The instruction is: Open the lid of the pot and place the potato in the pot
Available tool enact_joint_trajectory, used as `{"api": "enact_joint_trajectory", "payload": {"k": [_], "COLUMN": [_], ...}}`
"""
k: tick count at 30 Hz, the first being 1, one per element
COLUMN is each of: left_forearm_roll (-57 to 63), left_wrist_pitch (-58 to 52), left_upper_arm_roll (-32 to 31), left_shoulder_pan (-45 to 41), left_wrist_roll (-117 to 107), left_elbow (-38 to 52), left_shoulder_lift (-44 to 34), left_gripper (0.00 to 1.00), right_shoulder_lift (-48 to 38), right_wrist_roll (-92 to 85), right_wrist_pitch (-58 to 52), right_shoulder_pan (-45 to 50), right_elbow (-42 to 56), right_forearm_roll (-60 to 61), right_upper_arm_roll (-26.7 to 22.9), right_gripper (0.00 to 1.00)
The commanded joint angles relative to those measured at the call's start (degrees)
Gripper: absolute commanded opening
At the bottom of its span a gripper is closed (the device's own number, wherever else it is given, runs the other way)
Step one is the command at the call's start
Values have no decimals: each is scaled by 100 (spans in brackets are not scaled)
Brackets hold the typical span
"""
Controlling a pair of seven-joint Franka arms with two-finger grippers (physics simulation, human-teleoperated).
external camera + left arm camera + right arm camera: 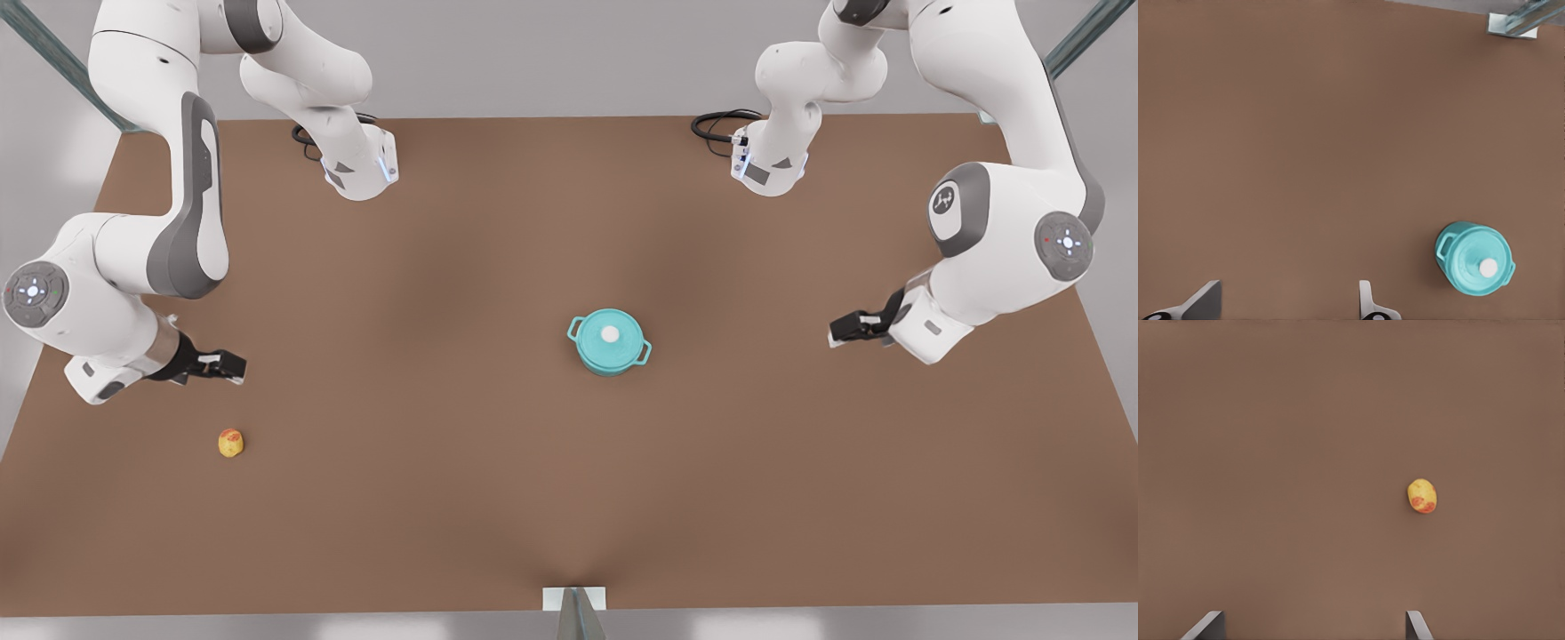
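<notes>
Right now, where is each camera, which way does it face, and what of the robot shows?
Front view: high above the table, looking down; both arms show, right tool at its left, left tool at its right.
Left wrist view: on the left arm, facing down at the pot, pot lid on; its open fingertips show.
Right wrist view: on the right arm, facing down at the potato; its open fingertips show.
Shared: front and left wrist, the pot; front and right wrist, the potato.
</notes>
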Motion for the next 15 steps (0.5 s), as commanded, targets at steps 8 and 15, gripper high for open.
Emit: {"api": "enact_joint_trajectory", "payload": {"k": [8, 15], "left_forearm_roll": [754, 1773], "left_wrist_pitch": [601, 2438], "left_upper_arm_roll": [-1248, -1231], "left_shoulder_pan": [-1870, -3260], "left_wrist_roll": [-3131, -6305], "left_elbow": [3, -463], "left_shoulder_lift": [460, 1612], "left_gripper": [100, 100], "right_shoulder_lift": [257, 838], "right_wrist_roll": [-193, -237], "right_wrist_pitch": [110, 1525], "right_shoulder_pan": [272, -9], "right_elbow": [-41, -577], "right_forearm_roll": [-391, -760], "right_upper_arm_roll": [-1, 8], "right_gripper": [100, 100]}}
